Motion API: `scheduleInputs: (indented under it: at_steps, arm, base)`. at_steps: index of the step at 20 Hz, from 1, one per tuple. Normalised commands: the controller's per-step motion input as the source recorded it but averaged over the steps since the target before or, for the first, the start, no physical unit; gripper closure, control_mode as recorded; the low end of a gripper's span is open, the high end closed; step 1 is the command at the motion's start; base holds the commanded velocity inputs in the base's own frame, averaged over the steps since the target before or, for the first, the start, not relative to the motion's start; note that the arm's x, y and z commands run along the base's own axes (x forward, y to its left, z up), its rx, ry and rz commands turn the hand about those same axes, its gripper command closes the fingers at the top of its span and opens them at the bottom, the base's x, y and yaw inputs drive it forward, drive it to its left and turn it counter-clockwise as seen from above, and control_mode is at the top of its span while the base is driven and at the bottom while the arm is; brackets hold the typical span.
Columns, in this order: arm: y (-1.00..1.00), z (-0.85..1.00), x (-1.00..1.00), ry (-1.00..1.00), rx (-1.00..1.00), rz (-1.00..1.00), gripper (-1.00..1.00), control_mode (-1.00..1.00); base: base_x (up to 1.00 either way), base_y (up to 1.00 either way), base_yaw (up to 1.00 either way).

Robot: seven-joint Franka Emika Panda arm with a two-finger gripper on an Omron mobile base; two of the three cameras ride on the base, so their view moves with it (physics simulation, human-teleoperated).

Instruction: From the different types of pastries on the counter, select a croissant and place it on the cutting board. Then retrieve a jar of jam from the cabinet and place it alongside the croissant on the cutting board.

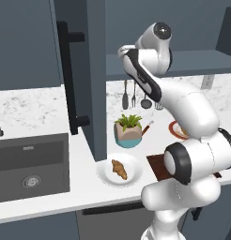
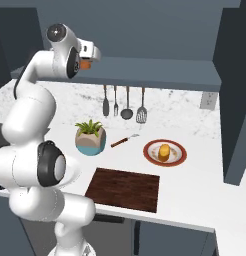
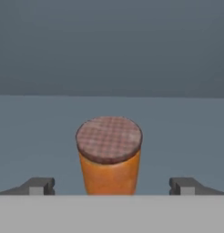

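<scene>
In the left base view the arm (image 1: 183,140) covers most of the board (image 1: 156,165) and most of the red-rimmed plate (image 1: 175,130) at right. In the right base view the hand (image 2: 90,54) hides all but a sliver of the jar (image 2: 85,64) at upper left. In the hand view the jar's (image 3: 109,159) base and both fingertips (image 3: 38,185) are cut off at the bottom.

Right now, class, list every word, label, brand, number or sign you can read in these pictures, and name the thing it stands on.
There is no readable text.
The jar of jam bears no label: plain orange side, and a checked lid without letters.
The plant pot, cutting board, plates and cabinet door handle are blank.
The wall socket shows no marking that can be read.
</scene>
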Motion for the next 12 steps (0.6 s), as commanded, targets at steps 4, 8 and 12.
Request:
scheduleInputs:
  at_steps: [4,8,12]
  arm:
    - [-0.01,0.0,0.19,0.0,0.0,0.0,-1.0,-1.0]
    - [0.0,-0.02,0.11,0.0,0.0,0.0,-1.0,-1.0]
    - [0.0,-0.05,0.03,0.0,0.0,0.0,-1.0,-1.0]
  base:
    - [0.0,0.0,0.0]
    - [0.0,0.0,0.0]
    - [0.0,0.0,0.0]
